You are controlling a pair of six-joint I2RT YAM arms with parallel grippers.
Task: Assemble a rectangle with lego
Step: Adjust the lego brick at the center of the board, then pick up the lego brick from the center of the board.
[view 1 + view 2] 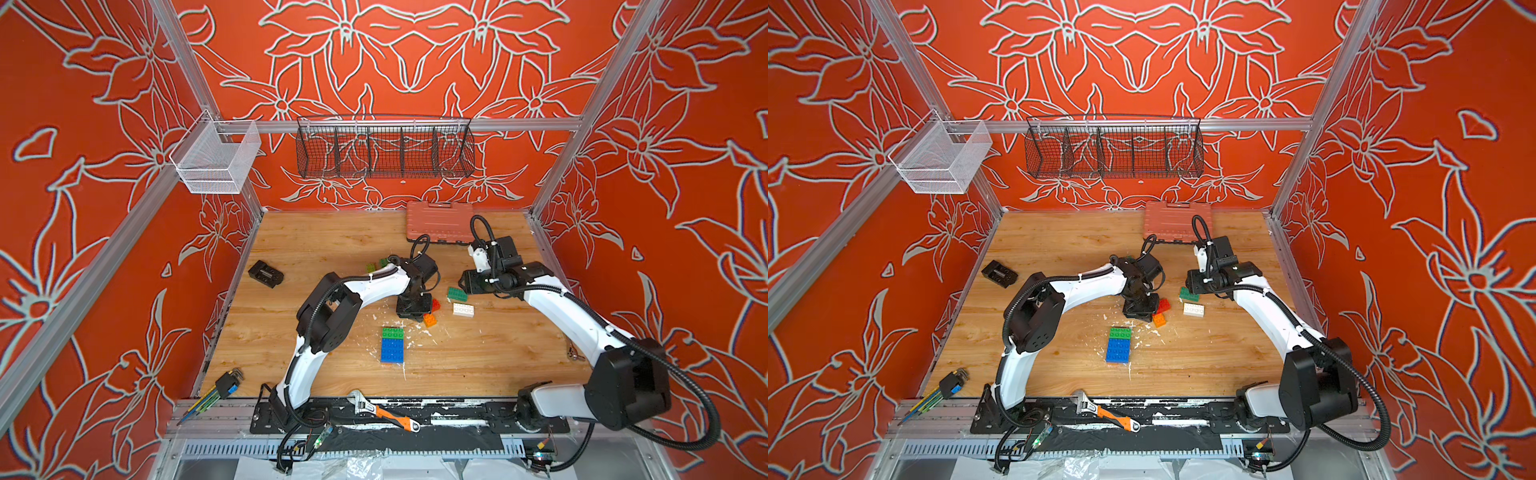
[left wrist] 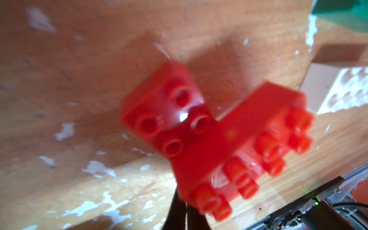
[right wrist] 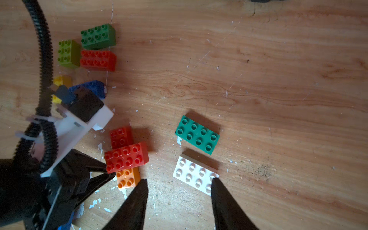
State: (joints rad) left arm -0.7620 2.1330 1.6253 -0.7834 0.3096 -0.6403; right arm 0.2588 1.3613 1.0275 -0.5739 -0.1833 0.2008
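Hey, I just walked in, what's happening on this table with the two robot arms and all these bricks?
Two robot arms are building a Lego rectangle on the wooden table. A green-and-blue block already lies joined, toward the arms' bases. The left gripper, shut, has its tips at the long red brick, with a small red brick and an orange brick right by it. The right gripper hangs open above the white brick, next to a dark green brick.
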